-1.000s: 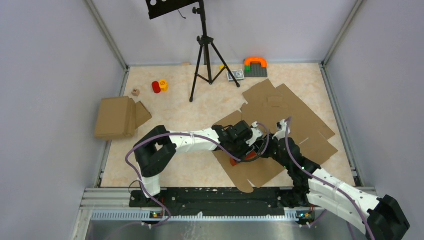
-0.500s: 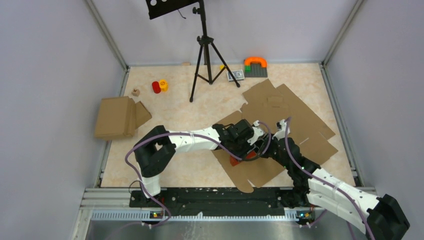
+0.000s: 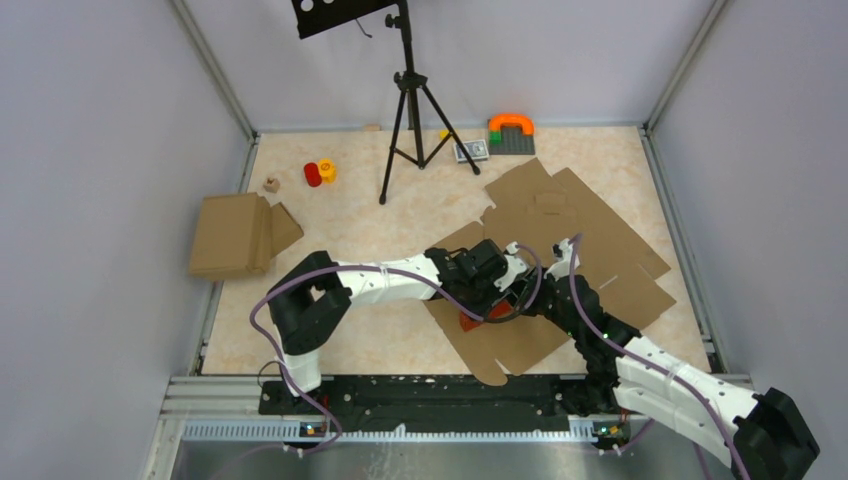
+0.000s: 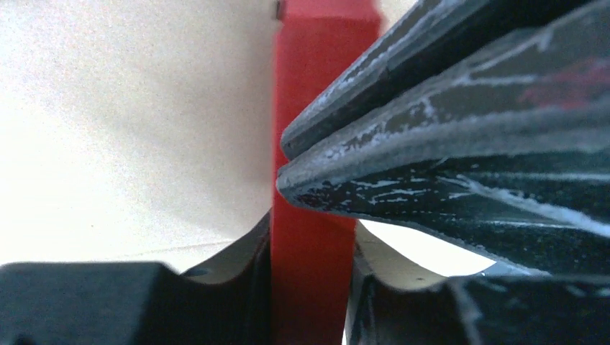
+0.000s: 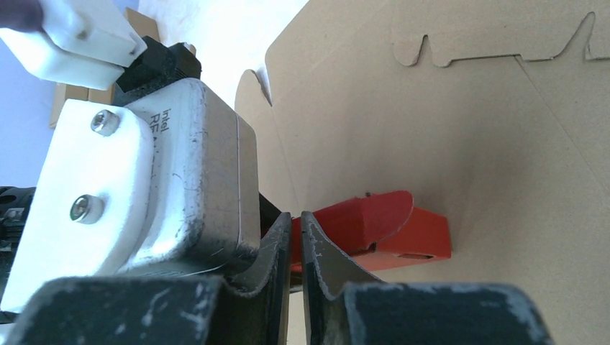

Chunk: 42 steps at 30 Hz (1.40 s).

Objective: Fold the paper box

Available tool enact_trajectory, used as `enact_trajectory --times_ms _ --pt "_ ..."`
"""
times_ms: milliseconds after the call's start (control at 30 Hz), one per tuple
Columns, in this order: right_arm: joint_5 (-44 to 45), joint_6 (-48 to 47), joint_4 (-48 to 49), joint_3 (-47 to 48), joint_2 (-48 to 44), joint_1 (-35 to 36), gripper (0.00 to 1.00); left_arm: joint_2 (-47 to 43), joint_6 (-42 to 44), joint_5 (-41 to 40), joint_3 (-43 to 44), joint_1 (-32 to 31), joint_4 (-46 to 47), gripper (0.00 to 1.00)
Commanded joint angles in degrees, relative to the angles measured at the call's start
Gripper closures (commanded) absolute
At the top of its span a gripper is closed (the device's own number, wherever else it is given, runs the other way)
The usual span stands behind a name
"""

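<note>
The red paper box (image 3: pixel 467 322) lies on a big brown cardboard cut-out (image 3: pixel 520 340), mostly hidden under both wrists. In the left wrist view it is an upright red strip (image 4: pixel 313 280) clamped between the jaws of my left gripper (image 4: pixel 311 287), which also shows from above (image 3: pixel 492 298). My right gripper (image 5: pixel 296 241) meets it from the right (image 3: pixel 518 296). Its jaws are almost closed with nothing between them, their tips against the box (image 5: pixel 403 228), whose curved flap sticks out beyond them. The right gripper's fingertips (image 4: pixel 302 169) press against the red strip.
Large flat brown cardboard cut-outs (image 3: pixel 575 225) cover the right half of the floor. A folded brown cardboard box (image 3: pixel 235 235) lies at the left wall. A black tripod (image 3: pixel 410 110) stands at the back, with small toys (image 3: pixel 320 173) and a block set (image 3: pixel 510 130) near it.
</note>
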Motion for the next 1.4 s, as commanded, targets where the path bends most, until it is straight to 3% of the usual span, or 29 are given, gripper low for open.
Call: enact_trajectory --times_ms 0,133,367,567,633,900,1233,1367 --pt "-0.92 -1.56 -4.16 -0.25 0.77 -0.26 0.91 -1.22 0.27 0.14 1.69 -0.29 0.08 0.69" --pt "-0.86 -2.60 -5.62 1.04 -0.36 -0.28 0.78 -0.99 0.35 -0.38 1.43 -0.29 -0.07 0.76" --pt "0.97 -5.20 -14.36 6.26 -5.42 -0.28 0.72 -1.77 0.83 -0.51 0.16 -0.38 0.45 0.76" --pt "6.04 -12.07 -24.67 11.34 -9.28 -0.37 0.48 -2.28 2.69 1.57 -0.55 -0.49 0.30 0.76" --pt "7.45 -13.78 -27.27 11.97 -11.20 -0.34 0.46 -2.46 3.36 2.19 -0.65 -0.47 -0.34 0.76" --pt "5.87 -13.83 -25.94 7.40 -17.83 -0.37 0.46 -4.35 5.79 4.15 -1.69 -0.33 -4.29 0.76" --pt "-6.25 -29.80 -12.21 -0.96 -22.97 -0.37 0.45 -7.16 10.25 4.87 -2.59 0.41 -9.55 0.73" --pt "-9.18 -35.94 -7.44 -2.73 -21.28 -0.37 0.51 -8.37 10.54 4.42 -3.26 1.51 -10.67 0.74"
